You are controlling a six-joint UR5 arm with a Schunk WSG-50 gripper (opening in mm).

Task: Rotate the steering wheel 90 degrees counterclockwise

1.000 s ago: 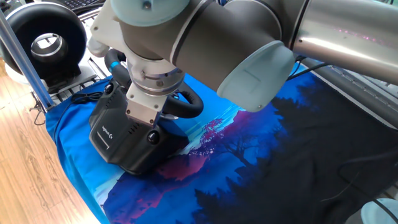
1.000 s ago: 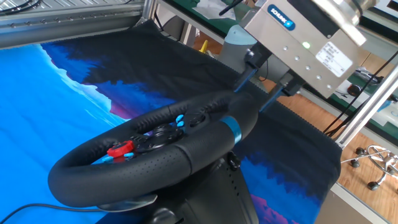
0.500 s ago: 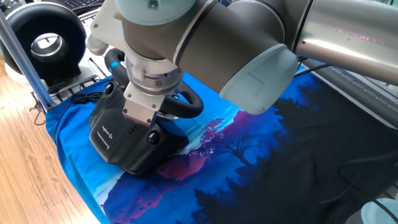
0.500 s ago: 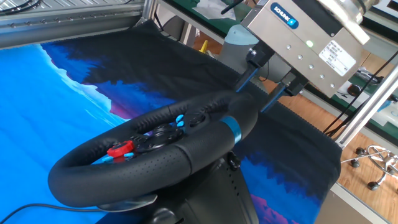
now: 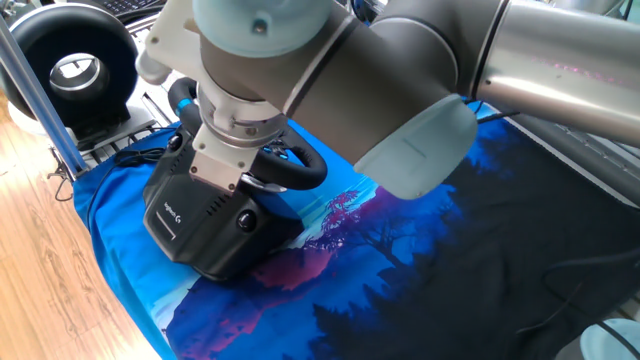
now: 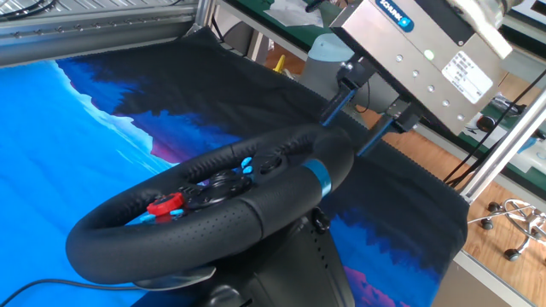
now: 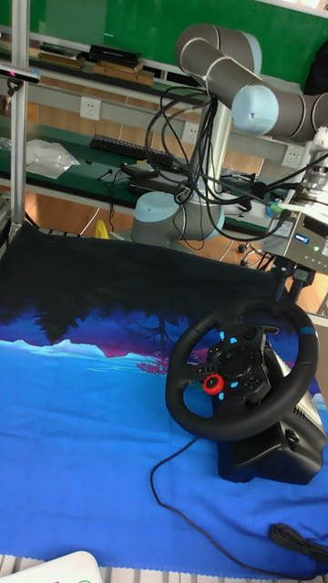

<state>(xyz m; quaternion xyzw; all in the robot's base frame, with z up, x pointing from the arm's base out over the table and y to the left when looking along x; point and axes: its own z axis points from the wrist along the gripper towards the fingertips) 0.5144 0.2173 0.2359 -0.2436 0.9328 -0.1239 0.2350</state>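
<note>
The steering wheel is a black rim with a blue stripe and a red hub button, tilted on its bulky black base. My gripper hangs at the rim's far side next to the blue stripe, open. Its two dark fingers stand apart with their tips at the rim's edge; I cannot tell if they touch it. In the tall fixed view the wheel faces the camera and the gripper is just above its upper right. In one fixed view the arm hides the fingers and most of the rim.
A black ring-shaped device with a white centre stands behind an aluminium post off the table's corner. The wheel's cable trails over the blue printed cloth. A frame upright stands close behind the gripper.
The gripper has tilted and shifted a little, but its fingertips have stayed at the rim's edge. The wheel and its blue stripe have not turned.
</note>
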